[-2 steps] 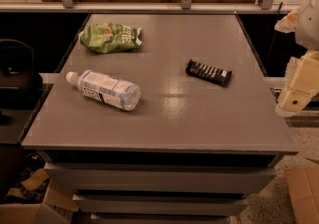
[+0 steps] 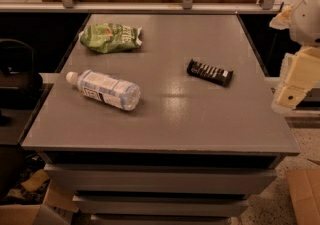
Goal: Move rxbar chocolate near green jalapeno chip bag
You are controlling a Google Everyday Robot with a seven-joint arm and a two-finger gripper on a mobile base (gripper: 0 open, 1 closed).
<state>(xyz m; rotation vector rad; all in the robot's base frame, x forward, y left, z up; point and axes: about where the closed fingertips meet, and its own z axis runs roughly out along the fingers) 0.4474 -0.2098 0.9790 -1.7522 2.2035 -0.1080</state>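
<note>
1. Camera view: the hand [image 2: 291, 89] is seen at the right edge of the frame, off the side of the table [image 2: 170, 124] and well apart from everything on it. It is spread wide.
2. The rxbar chocolate [image 2: 210, 72] lies flat and slanted, right of centre in the frame, near the table's right side and touched by nothing.
3. The green jalapeno chip bag [image 2: 111, 37] is found at the upper left of the table, well apart from the bar. A clear water bottle [image 2: 105, 89] lies on its side at the left, below the bag in the frame.
4. The task is judged hardly begun: the bar has yet to be grasped.
5. A miss is the first risk. The bar is thin and flat, so it could be overshot by a high closure, or skidded across the smooth top (a sheen is visible) toward the right edge by a misaligned one.
6. On the way across, the bottle could be clipped and set rolling.
7. At release, the light, wrinkled bag could be shoved toward the far edge if the bar is lowered onto it rather than beside it.
</note>
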